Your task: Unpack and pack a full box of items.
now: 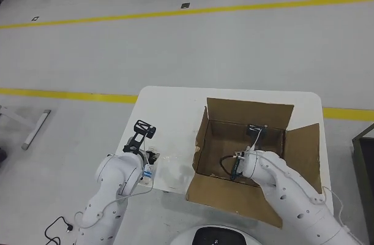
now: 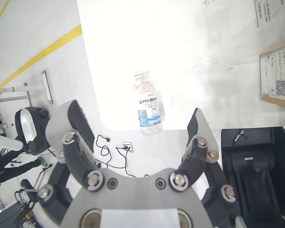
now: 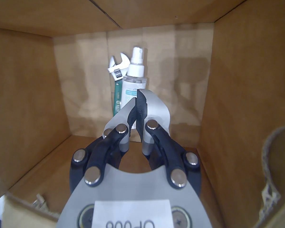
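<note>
At the near left corner of the worktop (image 1: pixel 174 104) a clear bottle (image 2: pixel 149 110) with a blue and white label lies on its side. Its base sits at the near edge and pokes just past it, and its cap points in toward the middle of the worktop. The left gripper (image 2: pixel 135 110) hangs above the bottle with its fingers (image 2: pixel 80 119) spread wide apart, one on each side of the bottle and not touching it.

Just beside the bottle, between it and the box, a crumpled piece of clear plastic (image 1: pixel 168 165) lies on the worktop.

The cardboard box (image 1: pixel 248 110) takes up the right half of the worktop, with its flaps folded out. The near flap reaches over the near edge. White labels (image 2: pixel 270 3) are stuck on the outer side that faces the bottle.

The right arm reaches down into the box. The right gripper (image 3: pixel 138 100) is low inside it, its two fingers pressed together with nothing between them.

On the floor of the box, beyond the fingertips, two things lie side by side and touching. One is a wrench (image 3: pixel 117 72) with a silver head and a green handle, the other a spray bottle (image 3: pixel 136 72) with a white nozzle and a pale label. The gripper's tips are over the lower part of the spray bottle, but I cannot tell whether they touch it. Both things lie near the middle of the floor, well apart from the side walls.
</note>
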Controlling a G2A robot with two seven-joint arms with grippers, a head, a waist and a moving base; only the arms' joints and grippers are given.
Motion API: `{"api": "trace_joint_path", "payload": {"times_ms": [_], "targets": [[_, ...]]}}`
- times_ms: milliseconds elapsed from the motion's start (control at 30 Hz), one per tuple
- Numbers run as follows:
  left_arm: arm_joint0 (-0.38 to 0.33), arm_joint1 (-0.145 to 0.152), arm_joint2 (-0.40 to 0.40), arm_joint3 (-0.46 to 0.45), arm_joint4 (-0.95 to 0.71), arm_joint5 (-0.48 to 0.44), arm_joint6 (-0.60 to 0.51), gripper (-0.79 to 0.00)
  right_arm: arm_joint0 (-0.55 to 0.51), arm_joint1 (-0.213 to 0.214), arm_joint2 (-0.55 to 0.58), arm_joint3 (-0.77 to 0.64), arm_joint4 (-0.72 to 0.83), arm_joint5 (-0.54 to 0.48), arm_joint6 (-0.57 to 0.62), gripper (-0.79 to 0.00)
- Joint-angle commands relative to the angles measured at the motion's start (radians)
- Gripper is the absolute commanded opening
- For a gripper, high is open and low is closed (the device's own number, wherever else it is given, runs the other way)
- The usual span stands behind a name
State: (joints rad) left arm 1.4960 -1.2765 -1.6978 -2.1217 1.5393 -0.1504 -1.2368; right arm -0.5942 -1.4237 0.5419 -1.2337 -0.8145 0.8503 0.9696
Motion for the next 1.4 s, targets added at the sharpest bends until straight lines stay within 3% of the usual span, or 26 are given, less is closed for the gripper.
{"api": "trace_joint_path", "payload": {"times_ms": [0, 67, 133, 233, 467, 533, 667, 900, 1367], "targets": [[0.000, 0.000, 0.000, 0.000, 0.000, 0.000, 0.000, 0.000, 0.023, -0.014, -0.019, 0.040, 0.022, -0.012, 0.012, -0.686], [0.000, 0.000, 0.000, 0.000, 0.000, 0.000, 0.000, 0.000, 0.048, -0.032, -0.045, 0.088, 0.034, -0.017, 0.017, -0.560], [0.000, 0.000, 0.000, 0.000, 0.000, 0.000, 0.000, 0.000, 0.070, -0.051, -0.068, 0.126, 0.049, -0.018, 0.019, -0.493], [0.000, 0.000, 0.000, 0.000, 0.000, 0.000, 0.000, 0.000, 0.102, -0.077, -0.099, 0.185, 0.072, -0.024, 0.025, -0.440], [0.000, 0.000, 0.000, 0.000, 0.000, 0.000, 0.000, 0.000, 0.146, -0.127, -0.149, 0.286, 0.131, -0.008, 0.009, -0.397], [0.000, 0.000, 0.000, 0.000, 0.000, 0.000, 0.000, 0.000, 0.157, -0.138, -0.162, 0.310, 0.145, -0.010, 0.010, -0.292], [0.000, 0.000, 0.000, 0.000, 0.000, 0.000, 0.000, 0.000, 0.175, -0.157, -0.185, 0.351, 0.175, -0.012, 0.012, -0.182], [0.000, 0.000, 0.000, 0.000, 0.000, 0.000, 0.000, 0.000, 0.194, -0.184, -0.221, 0.415, 0.218, -0.013, 0.014, -0.154], [0.000, 0.000, 0.000, 0.000, 0.000, 0.000, 0.000, 0.000, 0.211, -0.234, -0.267, 0.512, 0.266, -0.025, 0.025, -0.191]]}}
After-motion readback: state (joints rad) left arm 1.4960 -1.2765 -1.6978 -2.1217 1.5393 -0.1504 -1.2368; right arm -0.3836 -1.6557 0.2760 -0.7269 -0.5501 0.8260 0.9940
